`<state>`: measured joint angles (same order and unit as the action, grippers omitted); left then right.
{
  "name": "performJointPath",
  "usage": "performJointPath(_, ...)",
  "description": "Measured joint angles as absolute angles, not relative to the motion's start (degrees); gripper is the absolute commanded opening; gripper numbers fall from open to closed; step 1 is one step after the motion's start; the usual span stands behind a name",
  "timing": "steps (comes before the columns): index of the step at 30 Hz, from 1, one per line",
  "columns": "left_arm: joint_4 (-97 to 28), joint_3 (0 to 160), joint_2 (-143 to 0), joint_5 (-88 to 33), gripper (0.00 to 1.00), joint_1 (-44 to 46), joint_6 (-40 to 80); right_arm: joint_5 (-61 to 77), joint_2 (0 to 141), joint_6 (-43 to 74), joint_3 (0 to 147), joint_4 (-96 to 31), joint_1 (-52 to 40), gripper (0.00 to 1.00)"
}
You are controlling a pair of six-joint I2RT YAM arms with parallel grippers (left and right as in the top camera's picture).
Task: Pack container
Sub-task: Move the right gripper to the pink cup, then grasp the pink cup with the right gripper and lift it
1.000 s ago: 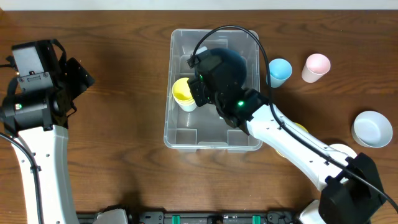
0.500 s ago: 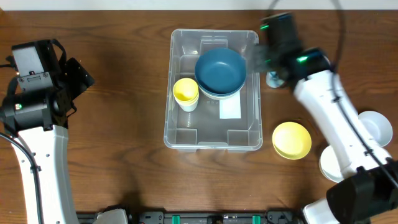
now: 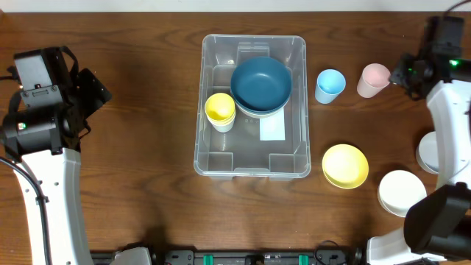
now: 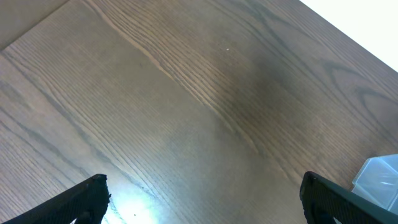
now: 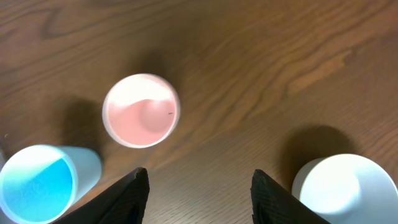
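**Container packing, both arms clear of the bin**

Overhead view: container (image 3: 200, 110) sits at mid-bench, long side running away from the robot. Inside it, a dark blue bowl (image 3: 260, 83) rests on a paler bowl at the far end, a yellow cup (image 3: 219, 109) stands against the left wall, and a white label (image 3: 271, 128) shows on the base. On the bench (image 3: 140, 88) to the container's right lie a light blue cup (image 3: 330, 84), a pink cup (image 3: 374, 79), a yellow bowl (image 3: 345, 164) and a white bowl (image 3: 402, 192). The left arm (image 3: 44, 147) is well apart from the container; the right arm (image 3: 450, 118) is at the far right, near the pink cup.

Left wrist view: left jaws spread wide over bare bench, empty; one container corner (image 4: 379, 177) shows at lower right.

Right wrist view: right jaws parted, grasping nothing, above the bench between the pink cup (image 5: 141, 111) and a white vessel (image 5: 345, 186).
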<state>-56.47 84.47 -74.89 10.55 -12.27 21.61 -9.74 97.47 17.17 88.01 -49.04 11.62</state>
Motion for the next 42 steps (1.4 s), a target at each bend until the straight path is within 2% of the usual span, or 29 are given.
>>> performJointPath(9, -56.5, 84.5, -74.9, 10.5, 0.98, -12.3, 21.6, -5.7, 106.9, 14.8, 88.0, -44.3, 13.9, 0.59)
performJointPath(14, -56.5, 84.5, -74.9, 10.5, 0.98, -12.3, 21.6, -3.8, 114.4, 13.0, 87.9, -40.8, 13.9, 0.56)
performJointPath(16, -56.5, 84.5, -74.9, 10.5, 0.98, -12.3, 21.6, -3.4, 116.5, 12.6, 87.8, -40.4, 13.9, 0.50)
performJointPath(18, -56.5, 84.5, -74.9, 10.5, 0.98, -12.3, 21.6, -3.1, 117.8, 12.1, 87.6, -40.3, 13.9, 0.28)
performJointPath(20, -56.5, 84.5, -74.9, 10.5, 0.98, -12.3, 21.6, -2.9, 118.3, 11.9, 87.5, -40.3, 13.9, 0.11)
performJointPath(22, -56.5, 84.5, -74.9, 10.5, 0.98, -12.3, 21.6, -2.5, 118.2, 11.8, 87.5, -40.2, 13.9, 0.01)
performJointPath(29, -56.5, 84.5, -74.9, 10.5, 0.98, -12.3, 21.6, -2.2, 114.6, 11.7, 87.4, -43.1, 13.9, 0.01)
performJointPath(34, -56.5, 84.5, -74.9, 10.5, 0.98, -12.3, 21.6, -0.1, 104.7, 11.2, 87.2, -48.4, 12.1, 0.01)
performJointPath(38, -56.5, 84.5, -74.9, 10.5, 0.98, -12.3, 21.6, 2.1, 94.4, 10.4, 87.3, -51.5, 6.8, 0.01)
performJointPath(42, -56.5, 84.5, -74.9, 10.5, 0.98, -12.3, 21.6, 3.7, 86.8, 9.9, 87.4, -53.2, -4.1, 0.01)
